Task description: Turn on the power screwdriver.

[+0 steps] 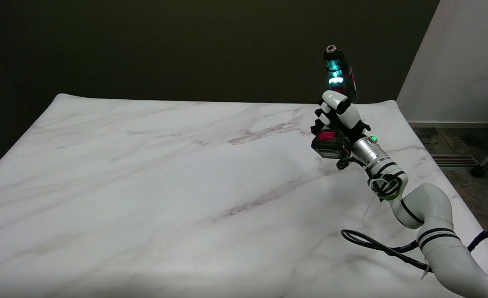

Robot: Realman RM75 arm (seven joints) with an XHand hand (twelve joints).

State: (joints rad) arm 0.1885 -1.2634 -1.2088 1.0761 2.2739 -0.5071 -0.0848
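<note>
The marble-patterned table (144,174) fills the left and middle of the head view, white with faint purplish veins running across it, its far edge meeting a dark wall.

Toward the right, above the table's far right corner, the right hand (340,120) holds the power screwdriver (338,78) up in the air, well clear of the tabletop. The fingers (334,99) are wrapped closed around the tool's grip, so the hand is clamped on the screwdriver. The tool stands nearly upright, its chuck pointing up and slightly away, seen against the dark wall. A bright white-cyan light glows on the body just below the chuck, tinting the barrel teal. The battery pack (329,145), black with a red panel on top, sits at the bottom of the grip, just left of the wrist.

A small green indicator shines on the silver wrist (368,151). From there the white right arm (430,215) bends down to the picture's lower right corner. A black cable (372,244) loops over the table beside the forearm.

At the far right, a pale wall panel (463,62) stands behind the table.
</note>
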